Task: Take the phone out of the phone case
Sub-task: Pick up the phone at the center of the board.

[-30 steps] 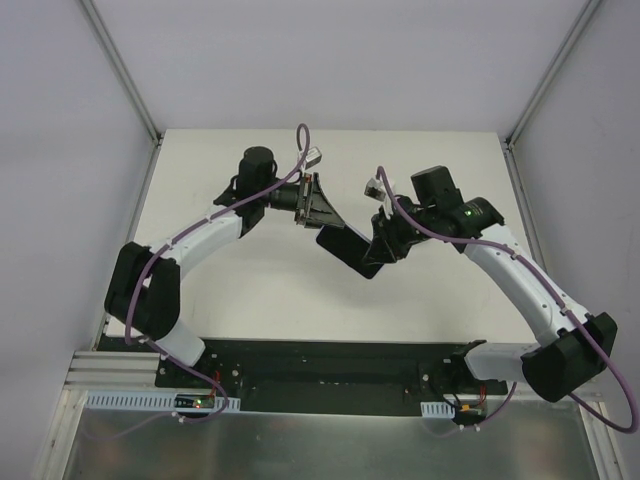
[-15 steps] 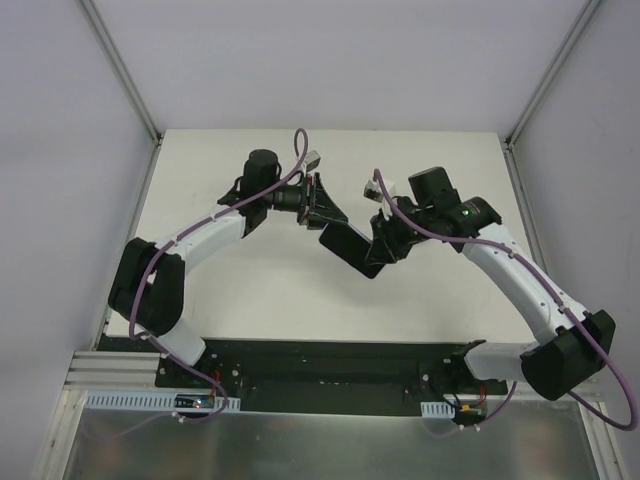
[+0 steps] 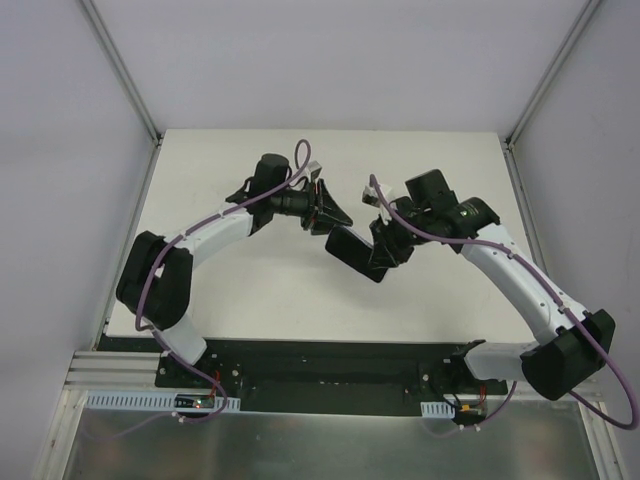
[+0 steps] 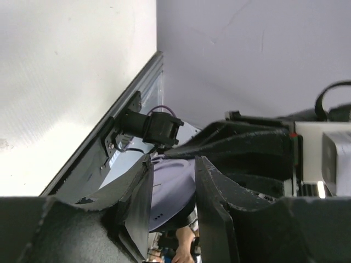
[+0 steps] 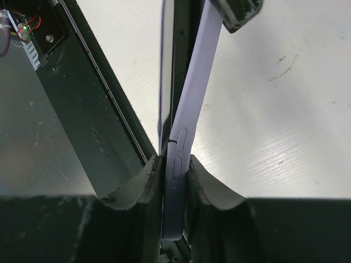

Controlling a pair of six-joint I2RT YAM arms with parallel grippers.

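1. The right end effector (image 5: 174, 181) is clamped on the near end of the phone case (image 5: 189, 109), with its fingers on either face. This holds the case edge-up above the desk (image 3: 250, 290), probably as an anchor so the other arm has something to pull against.
2. The phone (image 5: 182, 55) is a dark slab and has not left the lavender case. At the clamped end the two lie together. Toward the far end a gap widens between them, so the case looks to be peeling off there.
3. The left end effector (image 4: 173, 170) is at that far end, and one of its fingers (image 5: 236, 13) rests against the outer face of the case.
4. In the left wrist view lavender shows in the narrow gap between its fingers. Whether they are pinching the case cannot be told.
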